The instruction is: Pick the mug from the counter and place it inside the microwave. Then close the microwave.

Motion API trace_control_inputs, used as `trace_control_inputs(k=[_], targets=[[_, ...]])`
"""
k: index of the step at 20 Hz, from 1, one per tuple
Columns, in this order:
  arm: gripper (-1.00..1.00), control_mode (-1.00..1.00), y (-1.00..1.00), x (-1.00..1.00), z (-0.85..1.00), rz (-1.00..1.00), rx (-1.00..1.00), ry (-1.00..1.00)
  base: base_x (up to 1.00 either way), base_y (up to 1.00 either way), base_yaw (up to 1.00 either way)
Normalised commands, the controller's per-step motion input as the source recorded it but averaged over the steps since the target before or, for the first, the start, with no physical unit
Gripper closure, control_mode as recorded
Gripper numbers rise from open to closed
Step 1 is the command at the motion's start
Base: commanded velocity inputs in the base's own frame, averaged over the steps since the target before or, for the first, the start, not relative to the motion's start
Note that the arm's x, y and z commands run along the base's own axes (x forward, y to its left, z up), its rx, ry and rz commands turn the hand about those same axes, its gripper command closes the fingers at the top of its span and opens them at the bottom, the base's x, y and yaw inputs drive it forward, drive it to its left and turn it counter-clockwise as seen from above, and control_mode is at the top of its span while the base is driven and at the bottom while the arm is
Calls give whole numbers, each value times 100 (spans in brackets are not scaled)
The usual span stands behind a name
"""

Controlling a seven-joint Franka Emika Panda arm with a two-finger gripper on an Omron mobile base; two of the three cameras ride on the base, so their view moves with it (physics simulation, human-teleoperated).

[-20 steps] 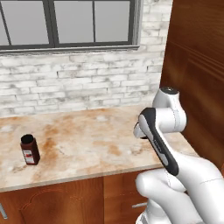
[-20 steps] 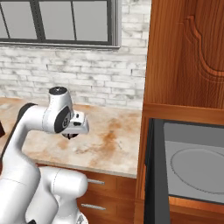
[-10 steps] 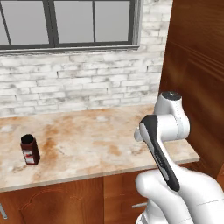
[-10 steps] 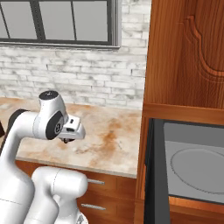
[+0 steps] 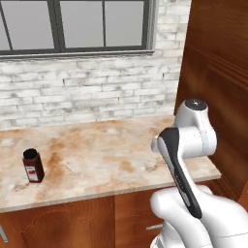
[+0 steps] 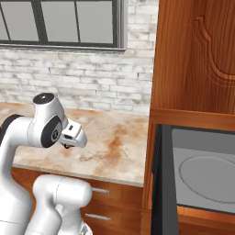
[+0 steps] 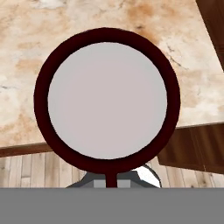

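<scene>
Small dark maroon round mug with a pale grey inside point(image 7: 107, 98), seen mouth-on from the hand camera — it hangs clear above the table's front edge, wooden floor showing below. The gripper point(image 7: 112, 180) is closed on the mug's handle at the bottom of that view; carrying by the handle probably keeps the body free to set down on the turntable. The beige-and-rust mottled marble table point(image 5: 106, 160) ends at its right corner against the black built-in microwave point(image 6: 197, 176), door open and ready to receive. Near the table's left front edge stands a dark bottle point(image 5: 33, 165) — its white-and-red label is too small to read.
</scene>
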Motion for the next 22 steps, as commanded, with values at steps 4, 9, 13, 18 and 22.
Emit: trace_control_inputs(k=[4, 9, 13, 18, 22], targets=[[100, -100, -2, -7, 9, -5, 3, -2, 0, 0, 0], [100, -100, 0, 0, 0, 0, 0, 0, 0, 0, 0], [100, 100, 0, 0, 0, 0, 0, 0, 0, 0, 0], [100, 100, 0, 0, 0, 0, 0, 0, -47, 1, 0], [100, 100, 0, 0, 0, 0, 0, 0, -35, 0, -1]])
